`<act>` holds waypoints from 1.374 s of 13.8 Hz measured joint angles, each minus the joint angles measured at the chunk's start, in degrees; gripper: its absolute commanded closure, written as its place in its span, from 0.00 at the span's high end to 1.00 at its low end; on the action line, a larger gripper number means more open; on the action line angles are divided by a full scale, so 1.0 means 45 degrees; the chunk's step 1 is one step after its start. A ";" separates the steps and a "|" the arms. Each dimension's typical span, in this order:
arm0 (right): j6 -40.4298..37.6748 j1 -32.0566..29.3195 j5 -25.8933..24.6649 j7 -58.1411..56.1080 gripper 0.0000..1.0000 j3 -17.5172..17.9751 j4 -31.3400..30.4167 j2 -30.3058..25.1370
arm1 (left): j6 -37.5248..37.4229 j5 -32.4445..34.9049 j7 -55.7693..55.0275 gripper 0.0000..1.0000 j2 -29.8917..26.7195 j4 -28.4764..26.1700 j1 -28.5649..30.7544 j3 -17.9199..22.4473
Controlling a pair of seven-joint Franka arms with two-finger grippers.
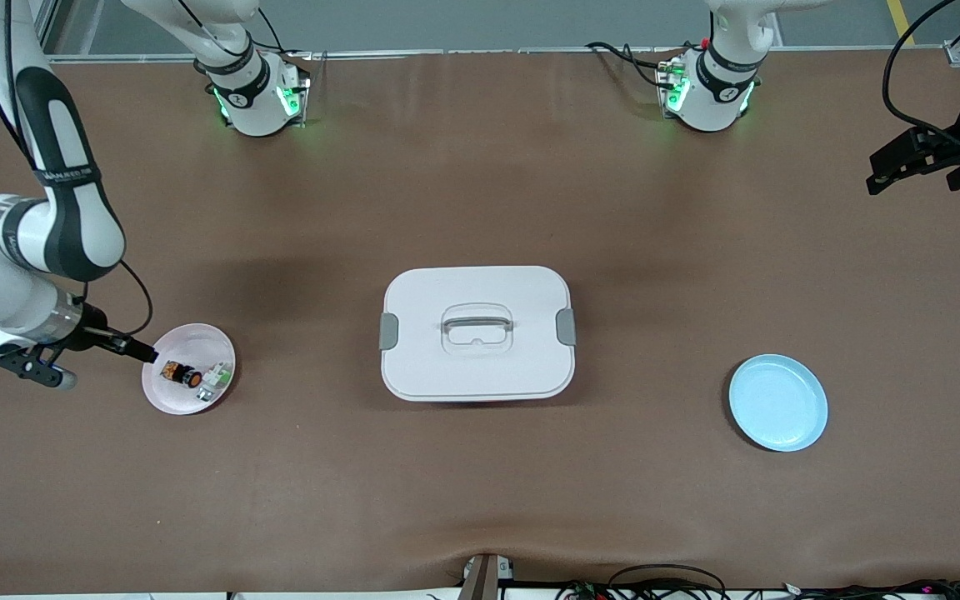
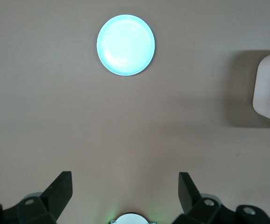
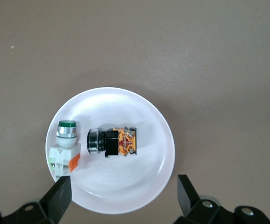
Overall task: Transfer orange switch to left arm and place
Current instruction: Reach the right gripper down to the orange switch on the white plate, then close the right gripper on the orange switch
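Two parts lie below my open right gripper; I should straddle the orange switch, probably sparing the white-and-green part, while my open left gripper waits.

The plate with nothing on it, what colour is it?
Light blue, clearest in the left wrist view.

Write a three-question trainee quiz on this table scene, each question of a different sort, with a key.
1. True or false: the orange switch lies on the blue plate.
2. What stands mid-table between the two plates? A) a bowl B) a white box C) a cup
3. Fill in: the right pincer, fingers open, hangs at the rim of the ___ plate.

Key: 1 false; 2 B; 3 pink.
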 measured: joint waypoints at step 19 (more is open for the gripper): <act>0.2247 0.0439 0.0005 0.0435 1.00 -0.0041 0.0812 0.2737 | -0.0015 0.0000 0.0000 1.00 0.0000 0.0001 0.0003 0.0001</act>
